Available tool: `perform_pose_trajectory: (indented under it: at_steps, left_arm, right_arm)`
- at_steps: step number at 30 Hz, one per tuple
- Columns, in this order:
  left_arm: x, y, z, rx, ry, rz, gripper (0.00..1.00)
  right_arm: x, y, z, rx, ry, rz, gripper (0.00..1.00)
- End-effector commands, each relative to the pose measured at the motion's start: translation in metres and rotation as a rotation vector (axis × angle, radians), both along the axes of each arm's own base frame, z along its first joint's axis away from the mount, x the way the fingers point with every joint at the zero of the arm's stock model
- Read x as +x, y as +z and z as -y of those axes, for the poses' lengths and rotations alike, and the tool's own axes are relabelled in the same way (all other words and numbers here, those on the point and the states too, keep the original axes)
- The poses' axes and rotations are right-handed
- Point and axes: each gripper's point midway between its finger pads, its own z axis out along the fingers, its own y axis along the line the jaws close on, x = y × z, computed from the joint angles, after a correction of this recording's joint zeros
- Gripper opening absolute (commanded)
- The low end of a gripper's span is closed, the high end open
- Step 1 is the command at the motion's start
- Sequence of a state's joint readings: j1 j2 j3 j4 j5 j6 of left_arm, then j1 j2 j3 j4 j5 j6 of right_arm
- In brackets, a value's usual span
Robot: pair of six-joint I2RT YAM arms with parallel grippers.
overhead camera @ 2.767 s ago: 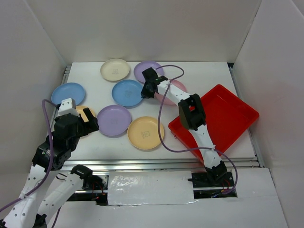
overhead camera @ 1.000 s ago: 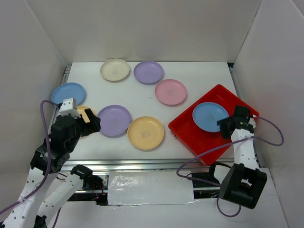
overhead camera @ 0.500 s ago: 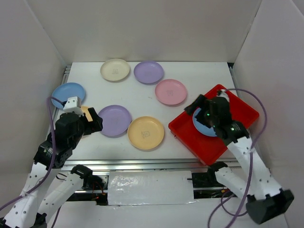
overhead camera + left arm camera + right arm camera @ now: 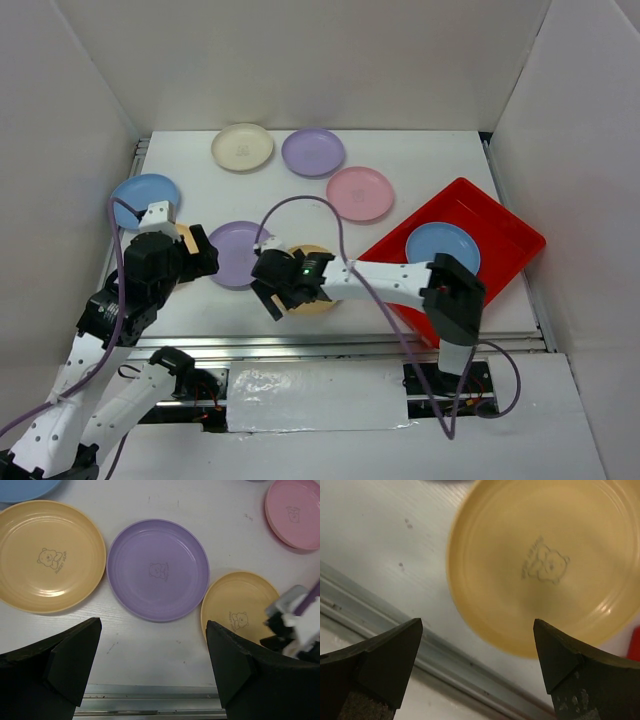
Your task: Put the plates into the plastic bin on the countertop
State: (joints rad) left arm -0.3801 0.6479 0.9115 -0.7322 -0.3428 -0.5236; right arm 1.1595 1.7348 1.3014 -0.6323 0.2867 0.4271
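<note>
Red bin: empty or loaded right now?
Loaded: one blue plate lies flat inside the red bin, near its middle. No other plate is in it.

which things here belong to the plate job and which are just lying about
Job: red bin; right blue plate inside it; loose cream plate, pink plate, left blue plate, upper purple plate, lower purple plate, left yellow-orange plate, right yellow-orange plate.
Lying about: purple cable, metal rail.
</note>
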Motion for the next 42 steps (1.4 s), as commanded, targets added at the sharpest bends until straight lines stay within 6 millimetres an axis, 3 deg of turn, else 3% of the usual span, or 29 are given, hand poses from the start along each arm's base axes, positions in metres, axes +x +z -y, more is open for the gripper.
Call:
perform_pose_trajectory:
  at_steps: [1, 2, 4, 10, 14, 16, 20, 24, 27, 30, 33, 38, 40, 42]
  left_arm:
    - [0.005, 0.007, -0.003, 0.007, 0.016, 0.033, 0.99]
    - [0.005, 0.007, -0.002, 0.006, 0.008, 0.03, 0.99]
    - [0.005, 0.007, -0.002, 0.006, 0.008, 0.032, 0.99]
    - [0.005, 0.007, 0.0, 0.004, -0.004, 0.034, 0.99]
    - [0.006, 0.007, 0.002, 0.002, -0.011, 0.033, 0.99]
    - [0.005, 0.007, 0.002, 0.002, -0.012, 0.034, 0.99]
    - [0.005, 0.009, 0.001, -0.001, -0.013, 0.04, 0.99]
    - [0.004, 0.01, 0.002, -0.002, -0.015, 0.045, 0.99]
    - [0.004, 0.01, 0.002, -0.003, -0.015, 0.045, 0.99]
    - [0.003, 0.01, 0.0, -0.004, -0.01, 0.049, 0.99]
    - [0.003, 0.01, 0.001, -0.003, -0.014, 0.05, 0.99]
    - [0.003, 0.011, 0.0, -0.003, -0.008, 0.049, 0.99]
    - [0.003, 0.012, 0.0, -0.007, -0.006, 0.056, 0.99]
    - [0.002, 0.012, 0.0, -0.006, -0.01, 0.056, 0.99]
  right_arm:
    - [0.024, 0.006, -0.013, -0.094, 0.032, 0.116, 1.0]
    - [0.026, -0.008, -0.017, -0.12, 0.044, 0.102, 1.0]
    - [0.025, -0.012, -0.032, -0.083, 0.073, 0.074, 1.0]
    - [0.032, -0.043, -0.044, -0.084, 0.088, 0.023, 0.95]
    - [0.027, -0.051, -0.05, -0.062, 0.107, -0.007, 0.67]
    - [0.024, -0.055, -0.05, -0.058, 0.106, -0.018, 0.61]
    - [0.015, -0.063, -0.043, -0.056, 0.095, -0.04, 0.29]
    - [0.012, -0.06, -0.034, -0.028, 0.056, -0.037, 0.27]
    - [0.012, -0.052, -0.026, -0.017, 0.023, -0.024, 0.15]
    - [0.013, -0.035, -0.021, -0.018, -0.007, 0.008, 0.06]
    - [0.016, -0.003, -0.023, -0.002, -0.015, 0.066, 0.0]
    - [0.014, 0.076, -0.034, 0.157, 0.033, 0.115, 0.0]
    - [0.014, 0.118, -0.031, 0.248, 0.033, 0.147, 0.0]
    - [0.016, 0.143, -0.021, 0.295, 0.012, 0.163, 0.0]
